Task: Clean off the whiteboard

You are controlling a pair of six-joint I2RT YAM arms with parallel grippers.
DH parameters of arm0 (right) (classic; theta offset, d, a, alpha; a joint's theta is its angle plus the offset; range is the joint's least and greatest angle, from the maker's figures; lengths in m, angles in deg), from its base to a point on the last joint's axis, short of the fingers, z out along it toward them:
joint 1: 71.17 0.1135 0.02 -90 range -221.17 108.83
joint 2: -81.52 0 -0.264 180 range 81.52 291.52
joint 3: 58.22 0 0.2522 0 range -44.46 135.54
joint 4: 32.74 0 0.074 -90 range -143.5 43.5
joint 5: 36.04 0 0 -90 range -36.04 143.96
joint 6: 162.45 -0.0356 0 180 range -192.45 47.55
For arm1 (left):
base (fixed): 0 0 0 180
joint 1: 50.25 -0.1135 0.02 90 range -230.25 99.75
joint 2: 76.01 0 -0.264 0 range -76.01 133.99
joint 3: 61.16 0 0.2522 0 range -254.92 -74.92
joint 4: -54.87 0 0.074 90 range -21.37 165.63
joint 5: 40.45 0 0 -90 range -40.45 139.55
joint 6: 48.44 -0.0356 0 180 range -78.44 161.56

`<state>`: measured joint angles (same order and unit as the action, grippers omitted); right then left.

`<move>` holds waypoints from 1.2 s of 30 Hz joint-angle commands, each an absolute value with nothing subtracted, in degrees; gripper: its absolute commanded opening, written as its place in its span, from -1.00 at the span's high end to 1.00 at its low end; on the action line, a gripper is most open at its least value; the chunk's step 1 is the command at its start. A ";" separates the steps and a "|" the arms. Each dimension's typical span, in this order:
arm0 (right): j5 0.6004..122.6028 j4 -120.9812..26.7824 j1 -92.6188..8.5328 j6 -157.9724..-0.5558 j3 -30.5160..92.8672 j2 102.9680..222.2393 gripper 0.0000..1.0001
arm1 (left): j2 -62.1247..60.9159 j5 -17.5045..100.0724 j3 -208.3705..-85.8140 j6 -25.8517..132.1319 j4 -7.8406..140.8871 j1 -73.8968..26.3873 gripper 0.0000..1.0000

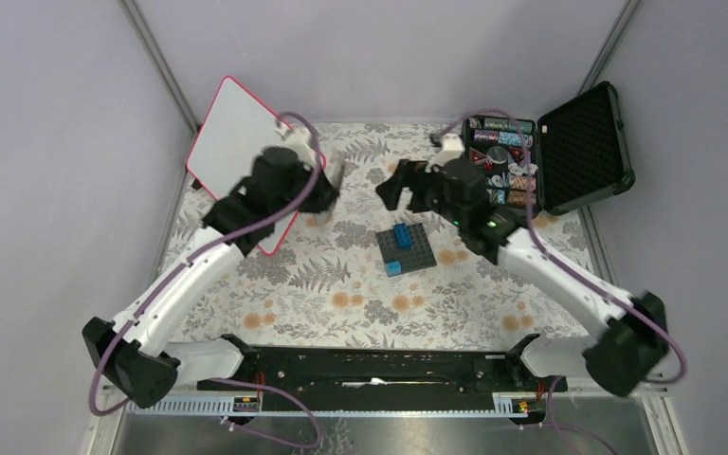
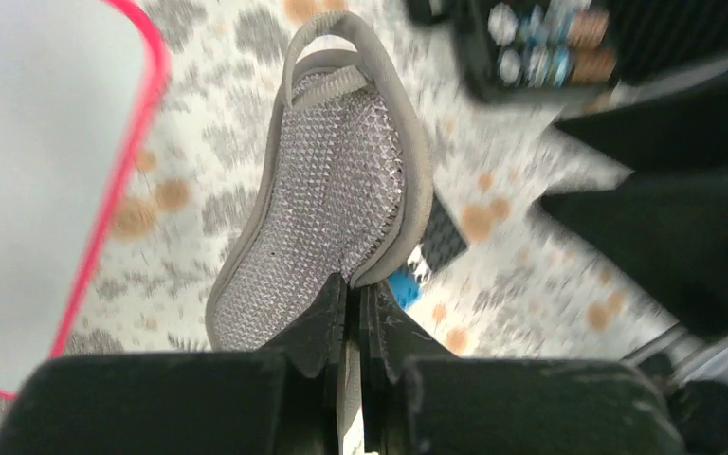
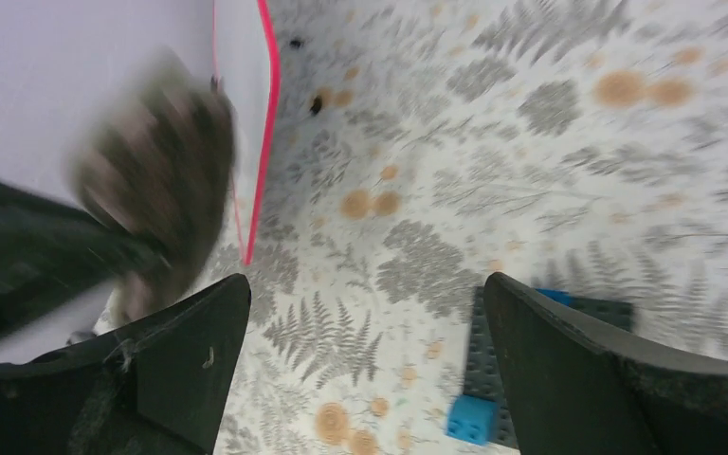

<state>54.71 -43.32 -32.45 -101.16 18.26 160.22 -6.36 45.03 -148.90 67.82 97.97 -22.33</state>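
Note:
The whiteboard (image 1: 232,123), white with a thin red-pink frame, sits at the back left of the table. Its near part is hidden under my left arm. The parts that show are blank (image 2: 38,171) (image 3: 242,76). My left gripper (image 1: 334,176) is just right of the board's edge, above the tablecloth. In the left wrist view the left gripper (image 2: 358,284) is shut on one end of a grey mesh pad (image 2: 336,190) that sticks out ahead of the jaws. My right gripper (image 1: 393,190) (image 3: 368,284) stands wide open over the cloth, holding nothing.
A dark baseplate (image 1: 408,248) with blue bricks (image 3: 474,417) lies mid-table, below the right gripper. An open black foam-lined case (image 1: 583,147) full of small items stands at the back right. Grey walls close in the left, back and right sides.

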 commanded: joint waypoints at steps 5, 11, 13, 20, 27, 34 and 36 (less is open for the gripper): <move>38.35 -51.92 -34.96 -89.59 12.21 135.04 -0.99 | 1.13 72.53 -140.67 70.14 105.78 -0.72 1.00; 35.16 -51.99 -34.99 -88.00 10.78 124.55 -0.99 | 9.93 79.40 -138.27 75.08 106.54 1.96 0.99; 34.06 -52.93 -34.99 -86.59 10.95 122.96 -0.99 | 10.19 76.96 -137.01 75.10 104.92 2.17 0.71; 34.42 -58.88 -34.99 -83.37 18.05 120.14 -0.99 | 2.95 72.46 -136.56 72.95 99.72 2.51 -0.98; 32.52 -67.62 -34.97 -79.35 28.98 123.26 -0.99 | -8.82 73.78 -144.42 64.91 93.84 2.56 -0.98; 30.58 -66.85 -34.96 -75.63 33.32 122.01 -0.99 | -14.85 78.26 -157.40 51.08 86.24 2.49 -0.98; 30.83 -66.80 -35.01 -74.41 34.41 122.19 -0.99 | -16.99 78.61 -158.36 47.76 83.24 2.55 -0.98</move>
